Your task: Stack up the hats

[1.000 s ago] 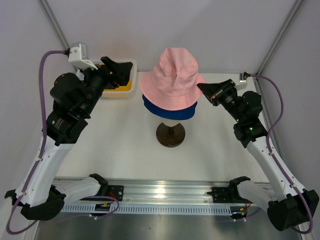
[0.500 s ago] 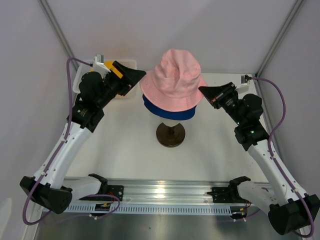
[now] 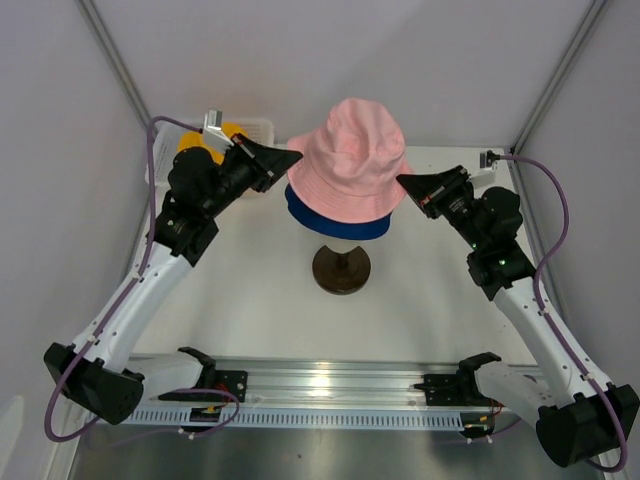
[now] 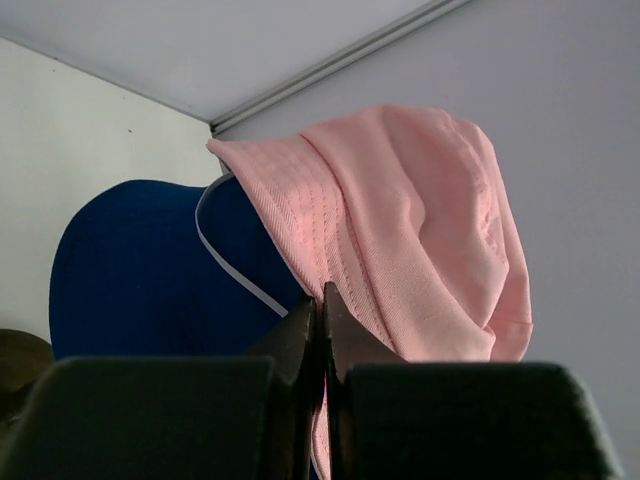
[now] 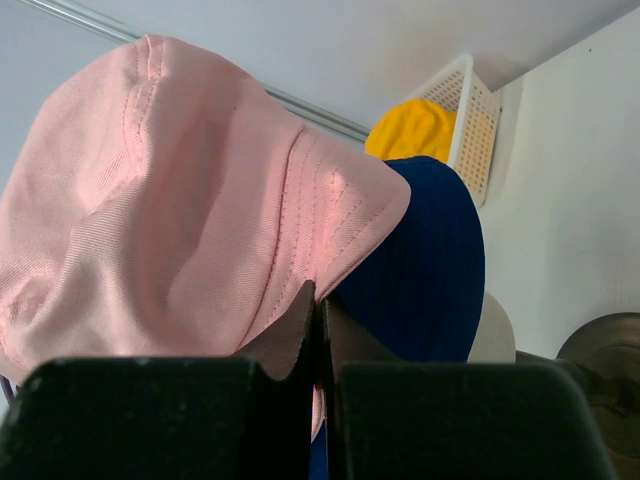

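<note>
we see the pink hat point(image 3: 350, 160) sitting over the dark blue hat point(image 3: 338, 224), both perched above the dark stand point(image 3: 341, 268) mid-table. the left gripper point(image 3: 296, 156) is pinched tight on the pink brim's left edge, and the right gripper point(image 3: 402, 181) is nipped onto its right edge. the yellow-orange hat point(image 5: 420, 130) lies in the white basket point(image 5: 470, 110), back left.
</note>
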`<state>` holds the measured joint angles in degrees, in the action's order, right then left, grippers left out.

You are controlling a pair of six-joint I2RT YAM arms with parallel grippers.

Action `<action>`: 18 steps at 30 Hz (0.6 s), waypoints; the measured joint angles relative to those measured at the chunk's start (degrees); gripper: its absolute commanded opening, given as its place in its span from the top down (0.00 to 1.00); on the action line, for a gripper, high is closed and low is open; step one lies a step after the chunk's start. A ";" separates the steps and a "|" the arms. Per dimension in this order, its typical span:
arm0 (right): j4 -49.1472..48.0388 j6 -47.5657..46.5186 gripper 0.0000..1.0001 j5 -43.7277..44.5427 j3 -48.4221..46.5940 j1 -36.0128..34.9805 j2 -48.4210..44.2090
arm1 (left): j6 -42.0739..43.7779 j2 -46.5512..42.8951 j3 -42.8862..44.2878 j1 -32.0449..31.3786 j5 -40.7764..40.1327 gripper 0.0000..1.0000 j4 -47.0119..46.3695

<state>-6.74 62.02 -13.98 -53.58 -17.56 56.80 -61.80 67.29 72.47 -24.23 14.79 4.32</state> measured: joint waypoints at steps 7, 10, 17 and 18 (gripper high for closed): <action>0.81 -0.22 1.00 0.28 0.37 0.00 0.00 | -0.15 -2.97 -5.20 -1.03 -5.03 0.99 -0.59; 1.03 -0.22 1.00 0.50 0.70 -0.20 0.00 | -0.72 -3.58 -6.73 -1.25 -5.90 0.99 -0.39; 2.60 -0.92 1.00 0.15 0.59 -0.48 0.31 | -2.67 -5.99 -9.94 -1.77 -8.20 0.99 -0.48; 2.78 -1.05 1.00 0.04 0.52 -0.50 0.44 | -2.82 -6.60 -10.54 -1.81 -8.46 0.99 -0.44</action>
<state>-3.97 60.97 -13.93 -53.06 -18.06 57.23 -64.62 60.69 61.93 -26.04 6.33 3.88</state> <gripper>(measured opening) 0.010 0.012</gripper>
